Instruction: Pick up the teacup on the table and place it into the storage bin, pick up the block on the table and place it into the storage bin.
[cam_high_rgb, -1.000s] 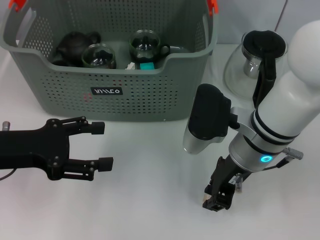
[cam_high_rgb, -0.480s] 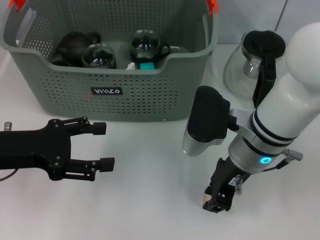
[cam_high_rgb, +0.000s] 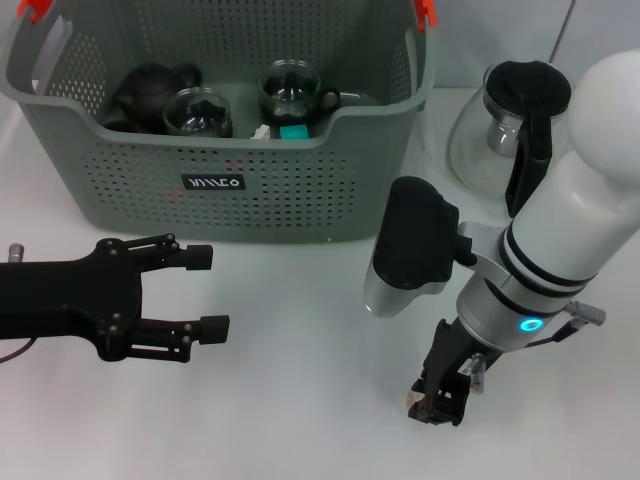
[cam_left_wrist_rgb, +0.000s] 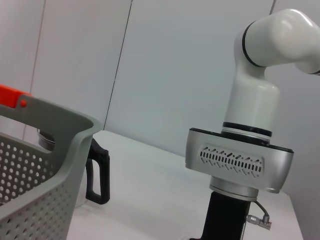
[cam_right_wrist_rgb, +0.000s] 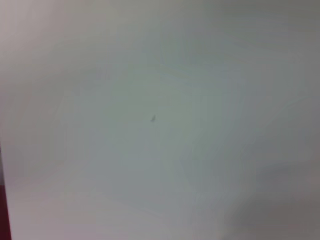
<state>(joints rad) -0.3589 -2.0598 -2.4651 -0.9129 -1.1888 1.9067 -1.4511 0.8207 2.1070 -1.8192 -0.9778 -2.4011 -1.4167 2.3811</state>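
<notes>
Since a second earlier, the right gripper had closed slightly near the table top, while the left arm stayed put. A white table filled the head view. At its far side stood the grey-green perforated storage bin, with orange clips at its handles. Inside it sat a dark teapot, two glass teacups and a small teal block. Not everything was stowed yet, so the task was not yet done. A glass kettle stood beside the bin. The left gripper hovered before the bin, fingers spread and empty. The right gripper pointed down at the table; its fingers were closed on a small object.
</notes>
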